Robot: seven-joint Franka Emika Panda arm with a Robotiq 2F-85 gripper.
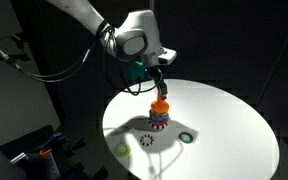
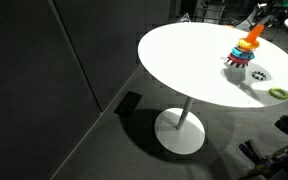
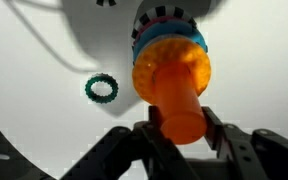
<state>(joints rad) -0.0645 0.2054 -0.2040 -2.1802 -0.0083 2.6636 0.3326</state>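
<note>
A stacking toy of coloured rings (image 1: 158, 116) is held in the air above the round white table (image 1: 224, 120). Its top piece is an orange cone-shaped peg (image 3: 174, 90) over a blue ring (image 3: 170, 42) and a dark toothed ring. My gripper (image 3: 182, 122) is shut on the top of the orange piece, a black finger (image 3: 216, 128) pressed against each side. In both exterior views the gripper (image 1: 160, 88) is above the stack (image 2: 246, 52). A loose green ring (image 3: 101, 89) lies on the table.
The green ring (image 1: 187, 138) and a dark green ring (image 1: 122, 149) lie near the table's front edge, with a loose black-and-white ring between them. Dark grey panels stand beside the table. Its pedestal base (image 2: 180, 131) stands on a grey floor.
</note>
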